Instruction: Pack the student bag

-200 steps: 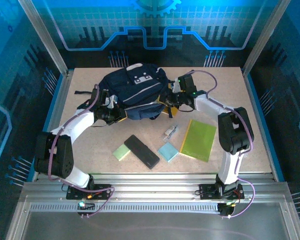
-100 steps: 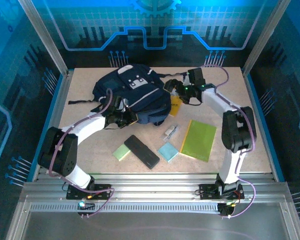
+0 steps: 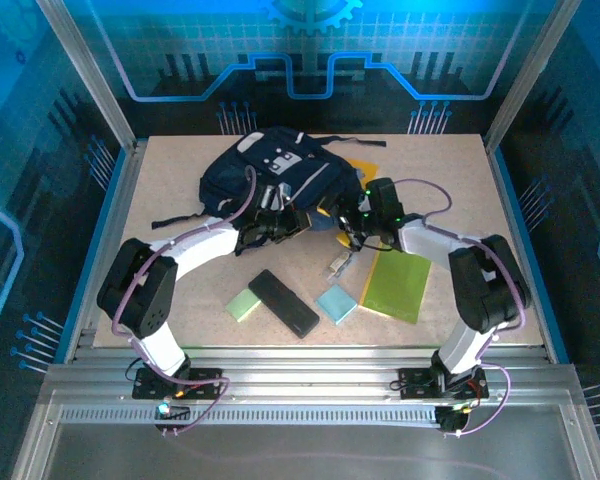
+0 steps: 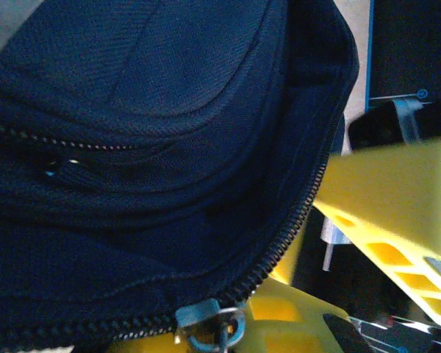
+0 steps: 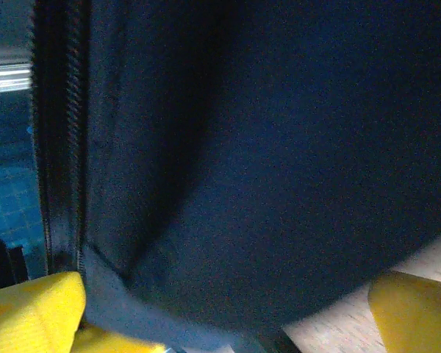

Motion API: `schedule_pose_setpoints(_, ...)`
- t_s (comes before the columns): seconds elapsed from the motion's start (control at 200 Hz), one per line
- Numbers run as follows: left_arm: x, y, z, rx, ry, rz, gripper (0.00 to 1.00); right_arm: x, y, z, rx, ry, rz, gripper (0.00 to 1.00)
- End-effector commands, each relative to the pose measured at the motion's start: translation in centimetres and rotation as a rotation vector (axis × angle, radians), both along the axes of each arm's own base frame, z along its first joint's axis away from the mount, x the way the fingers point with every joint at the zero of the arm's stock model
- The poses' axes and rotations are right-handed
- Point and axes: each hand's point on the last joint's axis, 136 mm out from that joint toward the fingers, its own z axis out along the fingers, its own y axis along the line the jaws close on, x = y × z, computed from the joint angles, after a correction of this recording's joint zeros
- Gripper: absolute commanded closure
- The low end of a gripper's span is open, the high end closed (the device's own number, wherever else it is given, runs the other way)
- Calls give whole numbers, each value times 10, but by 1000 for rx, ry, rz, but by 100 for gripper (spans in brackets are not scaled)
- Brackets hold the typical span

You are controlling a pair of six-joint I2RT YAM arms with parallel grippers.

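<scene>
Student bag: dark navy backpack lying at the upper centre of the table; its white-grey patches face up and a pale zipper stripe runs down its right half.
Strap: black, trailing from the bag toward the left of the frame.
Left gripper: at the bag's near edge, jaws drawn tight together; it seems to pinch the fabric by the zipper, though the contact sits at the very bottom of the left wrist view.
Zipper pull: pale metal, at the bottom centre of the left wrist view, at the end of the black zipper teeth.
Right gripper: just right of the left one, at the bag's lower right corner, jaws spread wide.
Fingers: yellow, in the two bottom corners of the right wrist view, with navy fabric between them.
Yellow sheet: peeks out at the bag's upper right.
Lime folder: lower right of the bag, flat.
Small clear object: between the right gripper and the blue pad.
Blue pad: below that object.
Black case: left of the blue pad, slanted.
Green pad: touching the case's left side.
</scene>
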Motion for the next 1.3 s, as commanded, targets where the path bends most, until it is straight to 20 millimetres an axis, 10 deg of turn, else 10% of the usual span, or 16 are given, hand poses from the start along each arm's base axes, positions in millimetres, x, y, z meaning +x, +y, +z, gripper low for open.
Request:
schedule_pose_setpoints(0.0,-5,-6,24,-56,-62,-9,100,33,13,4,102,-50,-107,7)
schedule_pose_setpoints(0.205,-16,24,-10,4,26,18,100,46,7,-10,51,-93,-167,100)
schedule_pose_setpoints(0.565,-5,168,-59,198,109,267,100,34,-19,10,-147,-195,-119,100)
schedule_pose_setpoints(0.915,22,254,-75,278,117,493,97,28,24,22,-136,-242,30,100)
schedule_pose_setpoints(1.296,6,246,-27,194,33,523,11,39,89,14,-167,-254,69,100)
